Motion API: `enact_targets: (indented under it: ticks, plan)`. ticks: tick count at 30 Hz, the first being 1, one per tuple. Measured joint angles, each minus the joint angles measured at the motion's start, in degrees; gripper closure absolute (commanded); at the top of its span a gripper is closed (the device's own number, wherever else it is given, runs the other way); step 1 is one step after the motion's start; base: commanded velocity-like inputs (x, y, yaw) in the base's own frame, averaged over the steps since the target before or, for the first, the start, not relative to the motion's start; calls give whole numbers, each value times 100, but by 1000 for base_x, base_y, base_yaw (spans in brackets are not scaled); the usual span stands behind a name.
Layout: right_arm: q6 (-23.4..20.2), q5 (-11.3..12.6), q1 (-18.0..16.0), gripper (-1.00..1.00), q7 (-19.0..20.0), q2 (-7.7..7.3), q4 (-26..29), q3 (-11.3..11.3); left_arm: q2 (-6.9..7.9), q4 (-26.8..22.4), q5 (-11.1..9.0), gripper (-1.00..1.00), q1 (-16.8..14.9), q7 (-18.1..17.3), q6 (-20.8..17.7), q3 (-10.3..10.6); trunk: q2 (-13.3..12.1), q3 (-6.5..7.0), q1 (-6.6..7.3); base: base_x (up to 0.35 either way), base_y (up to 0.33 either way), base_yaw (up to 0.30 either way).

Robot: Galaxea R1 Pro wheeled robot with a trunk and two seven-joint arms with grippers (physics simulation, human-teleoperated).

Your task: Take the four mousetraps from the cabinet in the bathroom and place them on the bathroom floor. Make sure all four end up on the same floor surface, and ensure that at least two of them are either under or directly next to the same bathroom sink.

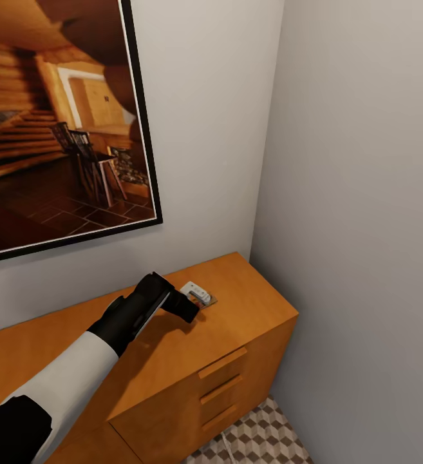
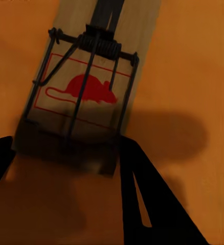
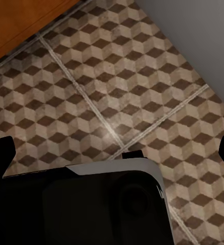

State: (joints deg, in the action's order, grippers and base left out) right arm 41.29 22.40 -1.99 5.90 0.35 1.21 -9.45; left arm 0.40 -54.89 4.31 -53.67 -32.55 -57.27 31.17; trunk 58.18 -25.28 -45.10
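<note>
Your left arm [image 1: 76,377] wears a smooth white shell on the forearm, with black segments at the elbow end and at the wrist. Its end effector [image 1: 187,308] is matte black, with flat tapering fingers [image 2: 145,204]. A rounded black housing edged in white [image 3: 112,199] fills the right wrist view at 6 o'clock.

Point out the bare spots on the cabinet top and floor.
Cabinet top: bare toward its front edge and right end. Crowded at the mousetrap, where the left gripper reaches. Bathroom floor: bare tiles between cabinet front and right wall.
</note>
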Motion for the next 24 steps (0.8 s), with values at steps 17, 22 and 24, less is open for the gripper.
enact_targets:
  ticks: [17, 22, 24]
  plan:
    - [0, 0, -3, -100, 0, 6, 0, 0, -1, -10, 15, 100, 0, 0, 11, 43, 0, 0, 0, 0, 0, 0]
    - [0, 0, 0, -100, 0, 1, 0, 0, -2, -10, 13, 100, 0, 1, 6, 38, 0, 0, 0, 0, 0, 0]
    - [0, 0, -1, -100, 0, 0, 0, 0, -2, -9, 11, 100, 1, 0, 5, 33, 0, 0, 0, 0, 0, 0]
